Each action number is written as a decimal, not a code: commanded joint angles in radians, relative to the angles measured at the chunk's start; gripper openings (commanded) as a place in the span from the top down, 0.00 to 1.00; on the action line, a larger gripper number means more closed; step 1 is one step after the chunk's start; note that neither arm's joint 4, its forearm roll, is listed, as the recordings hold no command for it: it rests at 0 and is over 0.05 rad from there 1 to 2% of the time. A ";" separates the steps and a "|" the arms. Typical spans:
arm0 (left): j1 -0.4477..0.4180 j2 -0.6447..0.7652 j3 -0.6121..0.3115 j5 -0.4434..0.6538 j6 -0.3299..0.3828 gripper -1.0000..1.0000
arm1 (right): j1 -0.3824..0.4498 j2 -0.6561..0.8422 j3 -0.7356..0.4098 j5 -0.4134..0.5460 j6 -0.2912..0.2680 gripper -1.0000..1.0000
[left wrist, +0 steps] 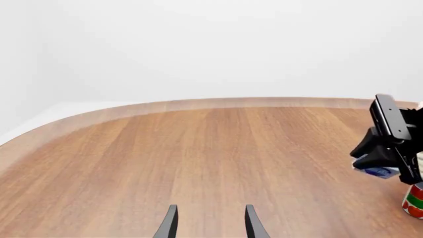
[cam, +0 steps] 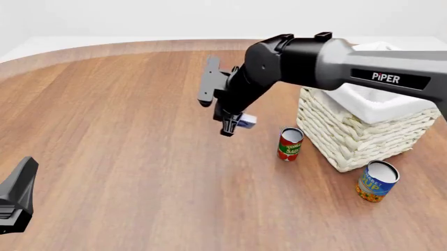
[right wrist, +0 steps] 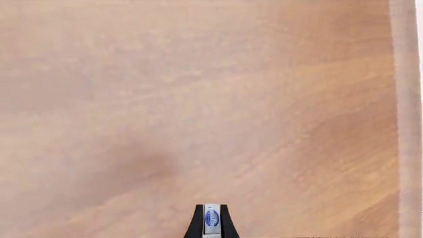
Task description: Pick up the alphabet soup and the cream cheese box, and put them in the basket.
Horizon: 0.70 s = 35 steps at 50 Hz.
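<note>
My right gripper (cam: 232,124) hangs above the table's middle, shut on the cream cheese box (cam: 245,121), a small blue and white box. In the right wrist view the box (right wrist: 211,218) shows edge-on between the two dark fingers, high over bare wood. The left wrist view catches that box (left wrist: 378,171) under the right arm's head. The alphabet soup (cam: 377,181), a blue and yellow can with a silver top, stands upright at the near corner of the basket (cam: 349,130). My left gripper (left wrist: 211,225) is open and holds nothing, low at the near left (cam: 17,201).
A smaller red and green tomato sauce can (cam: 290,144) stands upright just left of the basket, below and right of the held box; its edge also shows in the left wrist view (left wrist: 414,201). The table's rounded far edge (left wrist: 198,104) runs behind.
</note>
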 commanded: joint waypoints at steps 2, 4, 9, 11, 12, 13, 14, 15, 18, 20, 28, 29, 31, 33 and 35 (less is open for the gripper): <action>0.000 0.000 0.000 0.000 0.000 0.00 | 0.019 -0.045 0.030 -0.035 0.087 1.00; 0.000 0.000 0.000 0.000 0.000 0.00 | 0.030 -0.056 0.034 -0.038 0.109 1.00; 0.000 0.000 0.000 0.000 0.000 0.00 | 0.088 -0.117 0.081 -0.067 0.201 1.00; 0.000 0.000 0.000 0.000 0.000 0.00 | 0.105 -0.140 0.095 -0.076 0.236 1.00; 0.000 0.000 0.000 0.000 0.000 0.00 | 0.097 -0.134 0.091 -0.075 0.229 1.00; 0.000 0.000 0.000 0.000 0.000 0.00 | 0.099 -0.142 0.103 -0.085 0.240 1.00; 0.000 0.000 0.000 0.000 0.000 0.00 | 0.118 -0.167 0.121 -0.095 0.269 1.00; 0.000 0.000 0.000 0.000 0.000 0.00 | 0.117 -0.169 0.127 -0.099 0.272 1.00; 0.000 0.000 0.000 0.000 0.000 0.00 | 0.137 -0.202 0.156 -0.119 0.309 1.00; 0.000 0.000 0.000 0.000 0.000 0.00 | 0.141 -0.210 0.168 -0.126 0.314 1.00; 0.000 0.000 0.000 0.000 0.000 0.00 | 0.167 -0.261 0.201 -0.155 0.385 1.00; 0.000 0.000 0.000 0.000 0.000 0.00 | 0.168 -0.263 0.205 -0.157 0.388 1.00; 0.000 0.000 0.000 0.000 0.000 0.00 | 0.173 -0.277 0.214 -0.166 0.410 1.00; 0.000 0.000 0.000 0.000 0.000 0.00 | 0.178 -0.284 0.219 -0.169 0.422 1.00; 0.000 0.000 0.000 0.000 0.000 0.00 | 0.194 -0.312 0.243 -0.194 0.476 1.00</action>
